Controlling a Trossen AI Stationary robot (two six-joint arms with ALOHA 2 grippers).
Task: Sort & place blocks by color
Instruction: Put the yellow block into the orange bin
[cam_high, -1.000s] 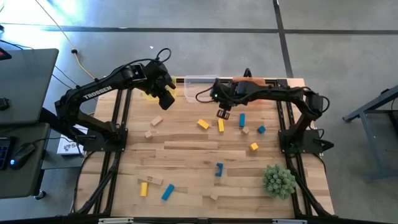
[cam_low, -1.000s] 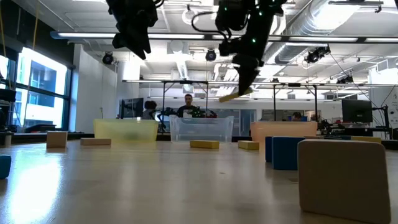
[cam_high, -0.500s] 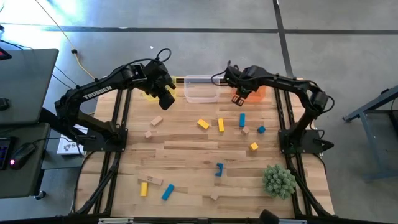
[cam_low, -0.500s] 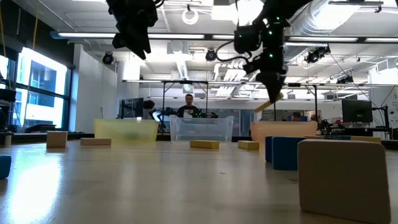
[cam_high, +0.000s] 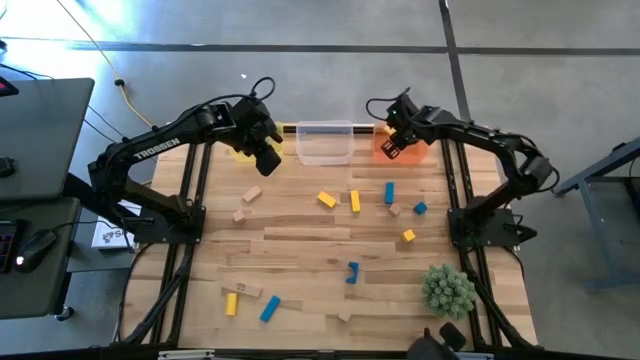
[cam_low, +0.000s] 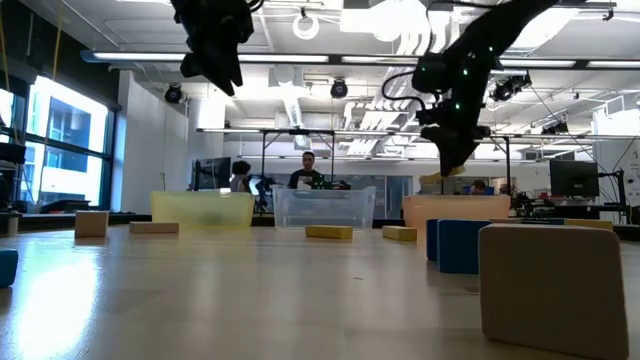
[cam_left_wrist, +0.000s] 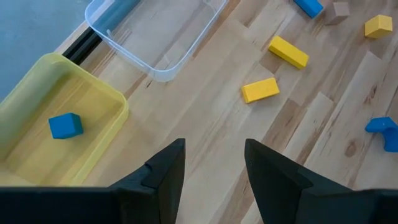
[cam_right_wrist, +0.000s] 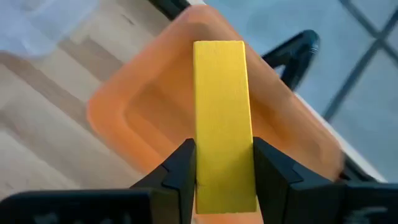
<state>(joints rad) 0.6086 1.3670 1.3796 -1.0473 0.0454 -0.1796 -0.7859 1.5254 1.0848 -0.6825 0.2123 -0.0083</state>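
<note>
Counter: pale wooden plank top; three bins in a row along its far edge, loose blocks scattered nearer.
Landmark: shallow orange plastic bin, the end one of the row, beside the clear plastic bin; the translucent yellow plastic bin lies beyond the clear one.
Right pincer: above the orange bin, pinching a long yellow wooden bar across its narrow sides.
Deciding relation: the yellow bar hangs directly over the orange bin's hollow, its long axis running forward from the pincer; judged ready to drop straight down. The right arm is plainly the nearer.
Left pincer: spread and empty, above bare counter just beside the yellow bin, well apart from the orange bin.
Yellow bin contents: one small blue wooden cube.
Loose blocks: yellow, blue and tan pieces on the counter, all well apart from the orange bin.
Hidden: the orange bin's floor is largely masked by the bar; the bar's height above the bin cannot be judged; whether the bin already holds blocks cannot be told.
</note>
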